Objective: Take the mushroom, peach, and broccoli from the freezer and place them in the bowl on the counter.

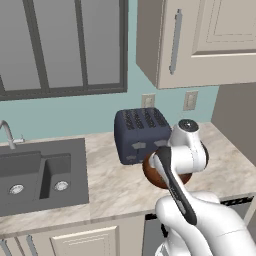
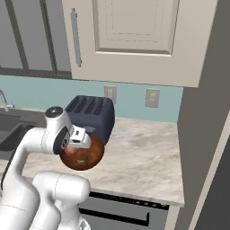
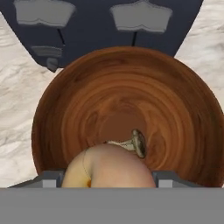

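My tool [image 3: 109, 177] hangs straight over the bowl [image 3: 183, 109], clenched on the peach [image 3: 109, 168], whose pale rounded side sits between the tips. The mushroom [image 3: 136, 143] lies on its side at the bowl's bottom. The bowl stands on the table [image 1: 110, 175], just in front of the dark toaster [image 1: 140, 132].

The bowl [image 3: 127, 113] stands on the desk [image 1: 115, 175], just in front of the toaster [image 1: 140, 132], with the sink [image 1: 40, 172] well to its left and wall cabinets [image 2: 134, 40] above. In the hand view the mushroom [image 3: 135, 143] lies on the bowl's floor, below the peach [image 3: 109, 168], which sits at the near edge between the end effector's [image 3: 109, 178] finger tips. The end effector hangs directly over the bowl.
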